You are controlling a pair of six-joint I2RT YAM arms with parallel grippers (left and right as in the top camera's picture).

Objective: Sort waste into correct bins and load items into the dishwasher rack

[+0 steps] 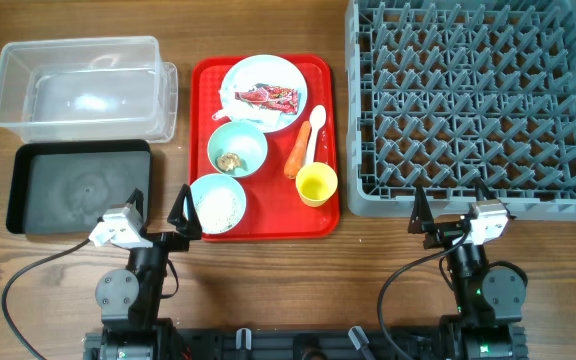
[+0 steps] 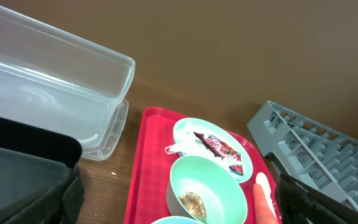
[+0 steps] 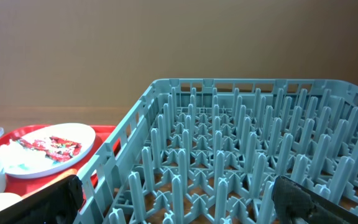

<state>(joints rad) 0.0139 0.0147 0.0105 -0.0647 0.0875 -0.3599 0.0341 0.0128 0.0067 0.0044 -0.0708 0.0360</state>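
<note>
On the red serving tray (image 1: 204,150) a pale blue plate (image 1: 288,75) holds the red wrapper (image 1: 266,96) and white paper (image 1: 226,110). One bowl (image 1: 248,143) holds a brown lump (image 1: 230,161); another bowl (image 1: 200,190) holds rice (image 1: 219,206). The carrot (image 1: 297,150), white spoon (image 1: 315,128) and yellow cup (image 1: 316,185) lie at the tray's right. The clear tub (image 1: 78,85) and black tray (image 1: 78,185) are at left, the rack (image 1: 478,100) at right. My left gripper (image 1: 158,212) and right gripper (image 1: 451,212) are open and empty near the front edge.
In the left wrist view the lump bowl (image 2: 219,180), plate (image 2: 188,127) and carrot (image 2: 265,208) lie ahead of the open fingers (image 2: 178,214). In the right wrist view the rack's pegs (image 3: 241,143) stand right ahead of the fingers (image 3: 182,205).
</note>
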